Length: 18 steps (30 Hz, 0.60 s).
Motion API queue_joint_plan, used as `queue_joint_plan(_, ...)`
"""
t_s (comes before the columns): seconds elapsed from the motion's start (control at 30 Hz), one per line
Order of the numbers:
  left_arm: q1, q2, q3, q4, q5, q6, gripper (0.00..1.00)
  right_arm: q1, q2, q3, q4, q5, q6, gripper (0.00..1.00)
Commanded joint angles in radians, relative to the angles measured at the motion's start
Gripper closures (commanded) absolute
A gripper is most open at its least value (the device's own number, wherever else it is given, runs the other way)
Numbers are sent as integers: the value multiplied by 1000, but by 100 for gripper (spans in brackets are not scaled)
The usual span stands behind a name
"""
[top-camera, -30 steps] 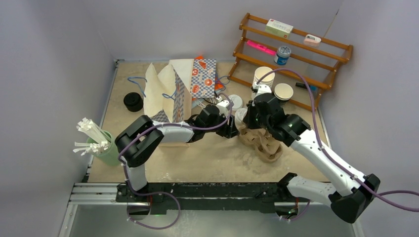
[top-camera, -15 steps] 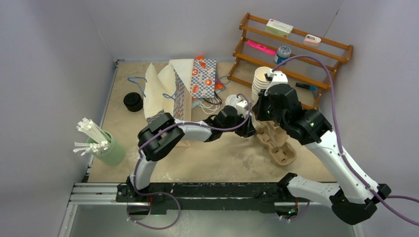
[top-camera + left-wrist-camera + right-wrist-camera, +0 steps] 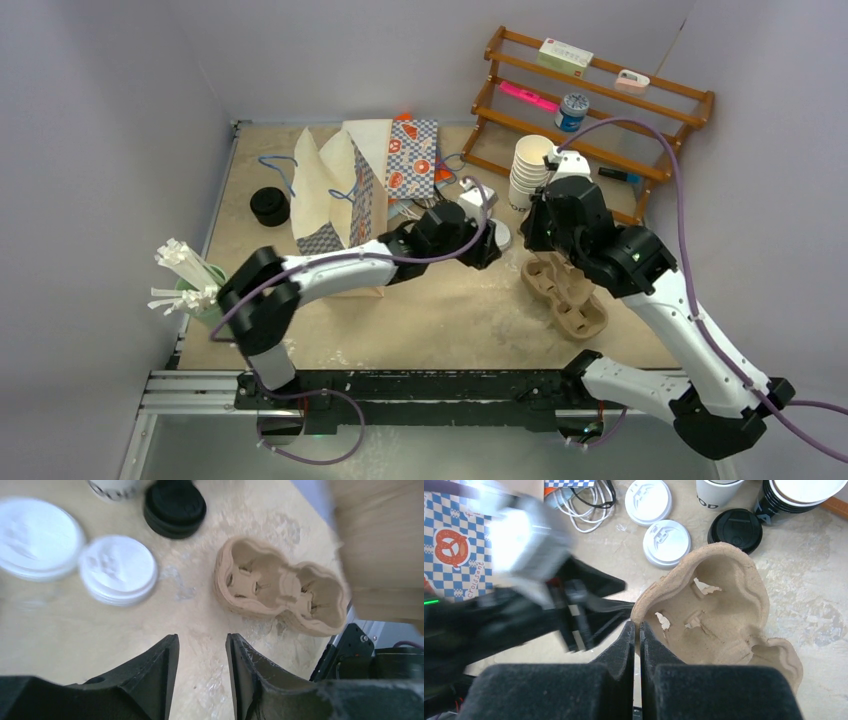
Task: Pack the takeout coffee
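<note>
Right gripper [image 3: 636, 630] is clenched, its tips against the pulp carrier's [image 3: 724, 605] 9 o'clock rim; I cannot tell whether that rim is nipped. Left gripper [image 3: 200, 647] hangs released and holds nothing. Bare table [image 3: 190, 605] lies ahead of it, with the carrier at 1 o'clock and a white lid [image 3: 117, 570] at 10. The black sip lid [image 3: 734, 526] sits just past the carrier's 12 o'clock edge, and no cup shows beneath it. The top view shows the rack [image 3: 706, 108] and paper bag [image 3: 335, 190].
</note>
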Motion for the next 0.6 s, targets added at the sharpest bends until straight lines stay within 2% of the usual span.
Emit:
queue_joint_plan(0.0, 0, -243, 0, -228, -192, 113, 56, 4, 21, -10, 60, -13, -3, 100)
queue_joint_plan(0.23, 0, -511, 72, -514, -342, 162, 54, 19, 171, -41, 148, -207, 3, 100)
queue_joint_plan(0.43, 1, -614, 253, -804, -429, 175, 53, 142, 292, -54, 238, -180, 40, 100)
queue_joint_plan(0.57, 2, -674, 335, -925, -464, 164, 52, 232, 375, -40, 263, -137, 61, 100)
